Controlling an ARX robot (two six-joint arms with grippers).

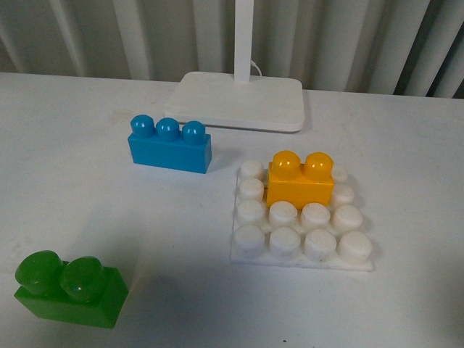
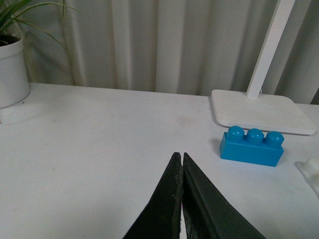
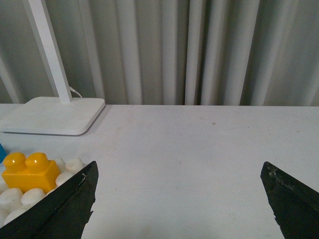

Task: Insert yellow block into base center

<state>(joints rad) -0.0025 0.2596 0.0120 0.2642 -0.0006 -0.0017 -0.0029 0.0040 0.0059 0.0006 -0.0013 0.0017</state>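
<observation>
- The yellow block (image 1: 300, 181) is sitting upright on the base (image 1: 301, 217), its 2 studs facing up.
- It is covering studs in the far half of the base, in the middle columns; white studs are showing on either side of it and in the 2 rows nearer the camera.
- The base is lying flat on the white surface (image 1: 109, 210), right of centre in the front view.
- The blue brick (image 1: 170, 146), with 3 studs, is standing on the surface left of the base and apart from it.
- The green brick (image 1: 70, 288), with 2 studs, is sitting at the near left, well apart from the base.
- The lamp stand (image 1: 243, 100) is resting behind the blue brick and the base, its white post rising out of frame.
- Neither arm is showing in the front view.
- The left claw (image 2: 182, 162) is closed, its dark fingers (image 2: 169, 199) pressing together with nothing between them; it is hanging over bare surface, with the blue brick beyond it.
- The right claw (image 3: 179, 172) is spread wide and gripping nothing; 1 finger (image 3: 60, 209) is appearing just in front of the base corner in the right wrist view, though contact is unclear.
- A white pot (image 2: 12, 67) with green leaves is standing at the far edge of the surface in the left wrist view.
- Pale curtains (image 3: 199, 50) are hanging behind everything.
</observation>
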